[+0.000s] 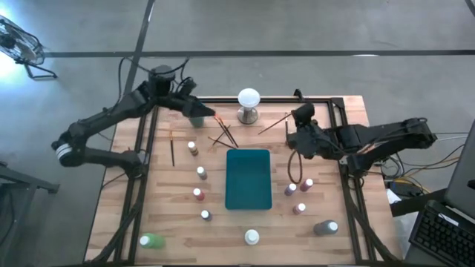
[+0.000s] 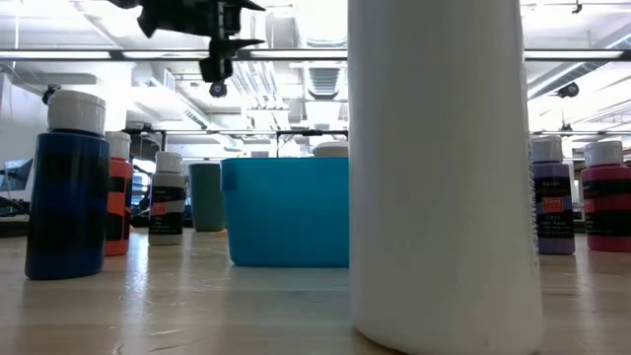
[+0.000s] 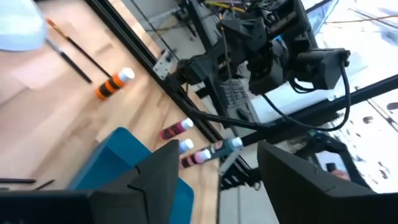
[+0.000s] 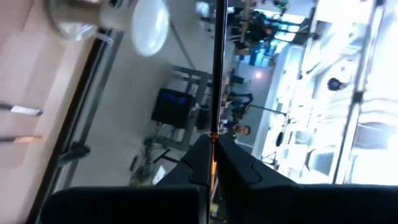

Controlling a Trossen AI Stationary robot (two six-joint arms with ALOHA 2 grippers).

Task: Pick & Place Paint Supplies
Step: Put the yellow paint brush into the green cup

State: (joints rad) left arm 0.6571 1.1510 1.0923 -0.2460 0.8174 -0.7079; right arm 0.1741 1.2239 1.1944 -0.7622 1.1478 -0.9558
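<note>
While the teal tray (image 1: 248,179) at the table's (image 1: 178,222) middle shows nothing inside from above, the task looks barely begun: small bottles (image 1: 198,194) stand in loose rows on both sides of it, and brushes (image 1: 223,136) lie scattered near the white ball (image 1: 249,98). The left tool (image 1: 194,113), fingers apart and empty, hovers by the far edge above a teal cup. The right tool (image 4: 211,163) is clamped on a thin brush (image 4: 217,68). Nearly everything seems left to place
</note>
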